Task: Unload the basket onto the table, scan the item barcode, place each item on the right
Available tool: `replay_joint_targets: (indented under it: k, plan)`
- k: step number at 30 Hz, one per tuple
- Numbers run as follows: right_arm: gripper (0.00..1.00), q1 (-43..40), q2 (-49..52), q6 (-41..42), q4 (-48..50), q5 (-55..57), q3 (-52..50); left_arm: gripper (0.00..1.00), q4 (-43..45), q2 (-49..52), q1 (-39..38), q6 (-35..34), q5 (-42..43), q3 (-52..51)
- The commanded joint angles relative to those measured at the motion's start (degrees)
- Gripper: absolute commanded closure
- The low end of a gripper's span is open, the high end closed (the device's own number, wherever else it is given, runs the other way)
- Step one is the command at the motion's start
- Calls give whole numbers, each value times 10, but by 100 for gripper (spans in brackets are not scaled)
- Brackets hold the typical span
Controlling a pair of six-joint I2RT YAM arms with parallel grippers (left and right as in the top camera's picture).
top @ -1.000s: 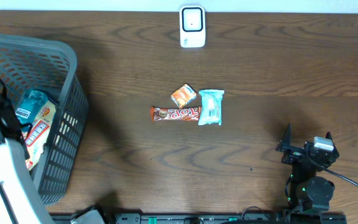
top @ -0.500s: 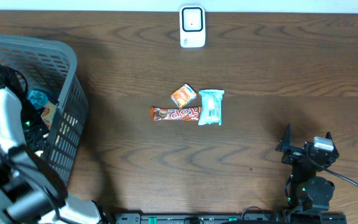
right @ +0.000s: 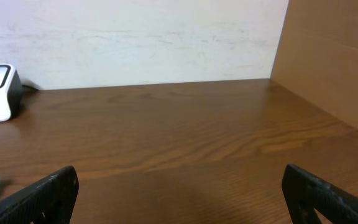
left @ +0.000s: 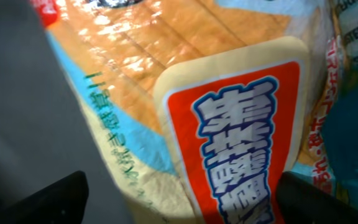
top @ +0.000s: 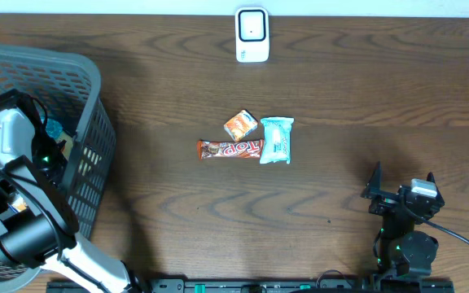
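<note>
Since a second ago the left arm [top: 10,134] has swung in over the basket [top: 98,155] at 9 o'clock and now hides most of its contents. The right gripper [top: 403,189] at 4 o'clock has not moved and its jaws are wide. The left gripper [left: 194,208] is also wide and holds nothing, low over the snack packet [left: 241,124] with the orange-red label. The grey basket wall is close at the gripper's 3 o'clock side. Bare table [top: 161,187] lies between the basket and the chocolate bar [top: 230,149] at the centre. The scanner [top: 252,35] stands at 12 o'clock.
</note>
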Motion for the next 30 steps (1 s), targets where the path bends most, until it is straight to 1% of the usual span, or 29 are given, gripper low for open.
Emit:
replay_joint_targets:
  k: [1,2,3,5,6,12,16,18,21,30]
  plan:
    - [1,-1,-2,-9,0,-1,-2,32,-6,53,2,20,0,-9]
    - [1,-1,-2,-9,0,-1,-2,46,-6,57,2,29,0,-9]
    - [1,-1,-2,-9,0,-1,-2,64,-6,60,2,41,-1,-9]
    - [1,-1,-2,-9,0,-1,-2,85,-7,62,2,65,-2,-9]
    - [1,-1,-2,-9,0,-1,-2,92,-7,62,2,77,-2,-9]
    - [1,-1,-2,-9,0,-1,-2,93,-22,55,3,102,-2,-8]
    - [1,-1,-2,-9,0,-1,-2,93,-26,18,3,130,-2,-5]
    - [1,-1,-2,-9,0,-1,-2,93,-26,-15,3,143,-2,-3]
    - [1,-1,-2,-9,0,-1,-2,93,-25,-80,3,143,-2,-1]
    - [1,-1,-2,-9,0,-1,-2,93,1,-309,3,143,-10,-1]
